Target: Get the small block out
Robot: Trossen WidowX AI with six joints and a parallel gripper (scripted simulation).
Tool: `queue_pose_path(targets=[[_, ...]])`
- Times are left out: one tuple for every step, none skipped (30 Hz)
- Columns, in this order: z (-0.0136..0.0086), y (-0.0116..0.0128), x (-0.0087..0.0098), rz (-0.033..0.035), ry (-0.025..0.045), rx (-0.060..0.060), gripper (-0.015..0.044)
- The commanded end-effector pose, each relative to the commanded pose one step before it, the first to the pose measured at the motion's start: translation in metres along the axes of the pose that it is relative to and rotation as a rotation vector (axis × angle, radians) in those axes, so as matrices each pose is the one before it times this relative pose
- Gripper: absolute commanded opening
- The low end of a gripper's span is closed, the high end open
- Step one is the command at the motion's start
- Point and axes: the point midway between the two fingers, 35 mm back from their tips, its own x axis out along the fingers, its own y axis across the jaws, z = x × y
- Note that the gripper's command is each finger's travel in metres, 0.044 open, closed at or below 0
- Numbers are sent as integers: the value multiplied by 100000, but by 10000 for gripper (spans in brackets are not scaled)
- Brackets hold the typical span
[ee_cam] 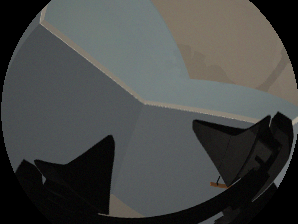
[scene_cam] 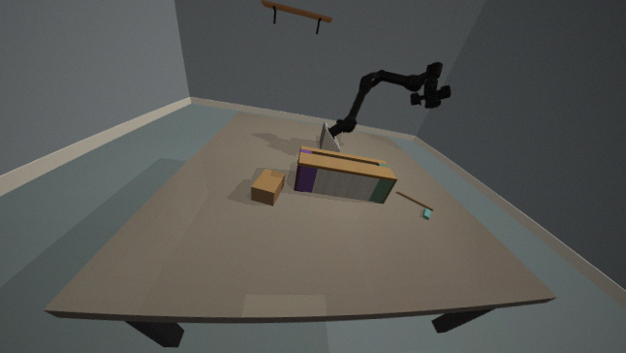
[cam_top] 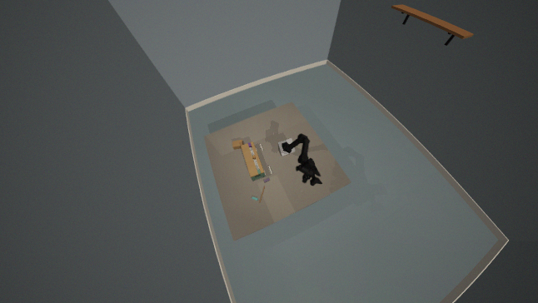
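Note:
The box (cam_top: 248, 161) (scene_cam: 346, 167) stands on the table (cam_top: 250, 221) (scene_cam: 315, 252), with an orange top, a purple end and a green end. A small teal block (cam_top: 254, 198) (scene_cam: 426, 213) lies on the table beyond the green end, near a thin brown stick (cam_top: 261, 194) (scene_cam: 415, 201). A small purple piece (cam_top: 266, 180) lies just off the green end in the top view. Whether a block is on the shelf inside cannot be told. My gripper (cam_top: 311, 181) (scene_cam: 430, 98) (ee_cam: 154, 132) is open and empty, raised high and well away from the box.
An orange-brown carton (cam_top: 237, 144) (scene_cam: 267, 186) stands near the purple end. Two thin white marks or pieces (cam_top: 261, 146) (cam_top: 270, 170) show along the box's arm side. A pale plate (cam_top: 283, 151) (scene_cam: 323, 138) is at the arm's base. A wall shelf (cam_top: 433, 21) (scene_cam: 297, 11) is far off.

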Motion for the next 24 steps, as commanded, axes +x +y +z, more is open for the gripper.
queue_pose_path(targets=[[250,108,-12,500,-595,-862,400],[757,311,-44,1456,-1840,-2592,400],[1288,467,-88,2264,-3241,-4343,400],[1597,465,-121,2435,-4173,-5270,400],[1641,346,-128,2083,-4437,-5309,400],[1675,222,-134,1702,-4665,-5346,400],[1700,95,-139,1296,-4855,-5380,400],[1681,-34,-139,856,-4906,-5306,400],[962,-87,-71,298,-2848,-3041,400],[1001,-134,-75,160,-2995,-3178,400],[1002,-220,-60,-150,-2816,-2494,400],[996,-260,-61,-279,-2820,-2501,400],[978,-296,-61,-404,-2788,-2481,400],[956,-329,-60,-524,-2741,-2453,400],[928,-360,-59,-637,-2676,-2414,400],[903,-389,-58,-745,-2616,-2383,400],[885,-421,-57,-856,-2573,-2373,400],[870,-454,-57,-969,-2539,-2374,400],[862,-491,-57,-1092,-2520,-2396,400],[848,-527,-56,-1211,-2486,-2410,400],[835,-563,-56,-1333,-2450,-2428,400],[822,-602,-55,-1459,-2414,-2452,400],[802,-646,-62,-1590,-2386,-2368,400],[780,-694,-72,-1724,-2364,-2223,400]])
